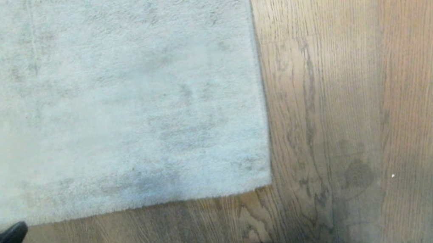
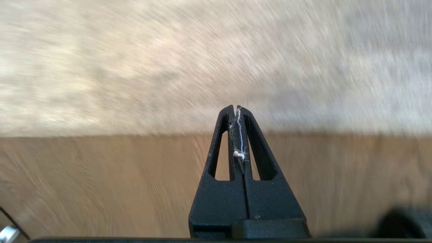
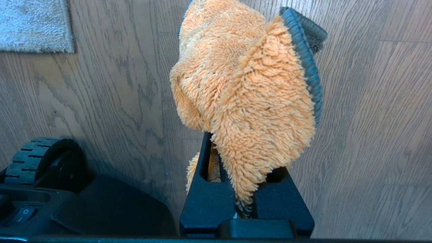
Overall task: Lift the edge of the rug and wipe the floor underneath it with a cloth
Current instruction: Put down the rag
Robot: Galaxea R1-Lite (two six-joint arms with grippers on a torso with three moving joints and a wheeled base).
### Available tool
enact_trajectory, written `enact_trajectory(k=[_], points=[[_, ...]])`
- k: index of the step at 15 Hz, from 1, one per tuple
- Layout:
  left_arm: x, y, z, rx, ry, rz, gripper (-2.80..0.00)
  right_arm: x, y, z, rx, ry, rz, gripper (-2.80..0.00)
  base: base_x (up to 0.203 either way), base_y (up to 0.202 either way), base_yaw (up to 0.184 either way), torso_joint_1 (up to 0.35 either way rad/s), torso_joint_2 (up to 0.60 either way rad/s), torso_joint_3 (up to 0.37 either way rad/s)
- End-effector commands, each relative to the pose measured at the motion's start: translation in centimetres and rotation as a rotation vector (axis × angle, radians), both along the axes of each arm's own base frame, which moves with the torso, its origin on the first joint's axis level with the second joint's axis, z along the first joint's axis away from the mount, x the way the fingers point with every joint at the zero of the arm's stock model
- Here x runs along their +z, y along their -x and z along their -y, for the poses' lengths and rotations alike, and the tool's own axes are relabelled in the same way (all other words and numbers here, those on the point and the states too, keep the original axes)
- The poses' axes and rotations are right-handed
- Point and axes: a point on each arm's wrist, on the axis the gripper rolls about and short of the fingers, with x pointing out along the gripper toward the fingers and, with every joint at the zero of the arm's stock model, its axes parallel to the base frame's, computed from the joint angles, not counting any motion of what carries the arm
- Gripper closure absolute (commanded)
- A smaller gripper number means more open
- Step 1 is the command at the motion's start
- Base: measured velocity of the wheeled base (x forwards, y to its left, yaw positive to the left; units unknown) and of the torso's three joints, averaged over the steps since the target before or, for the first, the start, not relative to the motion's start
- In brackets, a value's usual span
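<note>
In the head view the pale grey rug [image 1: 101, 96] fills the area from nine to twelve o'clock, lying flat on the wood-grain plank floor [image 1: 364, 73]. Its rug edge [image 1: 126, 208] runs straight across the lower part of the view and meets a square corner [image 1: 272, 184] just past centre, toward five o'clock.

The left gripper [image 1: 10, 238] sits at eight o'clock, over bare floor just short of the rug edge and apart from it. In the left wrist view the left gripper [image 2: 235, 108] has its jaws pressed together with nothing grasped, only a white thread and some lint [image 2: 239, 153] caught between them.

The right gripper [image 3: 236, 189] is at four o'clock in the head view, well apart from the rug, and is clenched on a fluffy orange cloth [image 3: 243, 87] with a grey-blue hem [image 3: 305, 60], held off the floor. The robot's base wheel [image 3: 40, 158] shows beside it.
</note>
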Motion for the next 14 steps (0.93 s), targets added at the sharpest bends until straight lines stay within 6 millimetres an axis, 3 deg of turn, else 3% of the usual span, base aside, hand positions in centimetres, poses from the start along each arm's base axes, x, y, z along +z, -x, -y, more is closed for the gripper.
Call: enact_trajectory(k=[1,9,14], points=[[-0.5,1.6,-0.9,0.025,0.027,0.092,0.0,0.0,0.0,0.0,0.001,0.001,-0.002,0.0,0.0,0.0,0.0,0.0,0.0,0.0],[-1.9,5.4,-1.5,0.044,0.047,0.233,0.0,0.0,0.0,0.0,0.001,0.001,-0.002,0.0,0.0,0.0,0.0,0.0,0.0,0.0],[-3.2,7.1,-1.5,-0.043,0.06,0.24,0.0,0.0,0.0,0.0,0.001,0.001,-0.002,0.0,0.0,0.0,0.0,0.0,0.0,0.0]])
